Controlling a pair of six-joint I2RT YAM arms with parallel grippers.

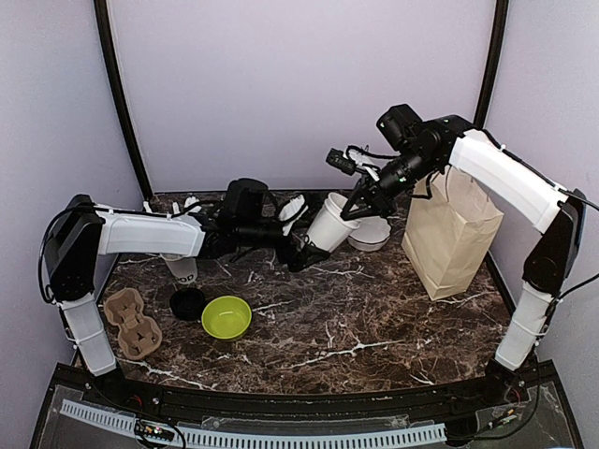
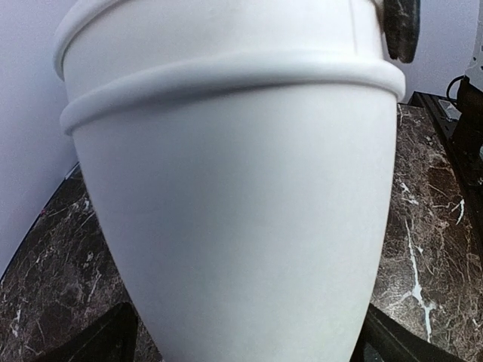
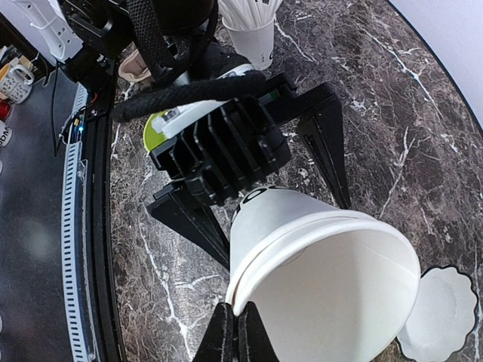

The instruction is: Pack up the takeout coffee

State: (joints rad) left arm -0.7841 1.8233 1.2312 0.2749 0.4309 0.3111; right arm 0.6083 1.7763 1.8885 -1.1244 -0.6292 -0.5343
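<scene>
A white paper cup with dark lettering near its base hangs tilted above the table at the back centre, lidless and empty. A second rim shows just below its top rim, as if two cups are nested. My right gripper is shut on the cup's rim. My left gripper is open, one finger on each side of the cup's lower body. Another white cup stands under the left arm, with a black lid lying on the table beside it.
A brown paper bag stands open at the right. A lime-green bowl and a cardboard cup carrier sit front left. A white cup of straws stands at the back. A white scalloped bowl stands beside the bag.
</scene>
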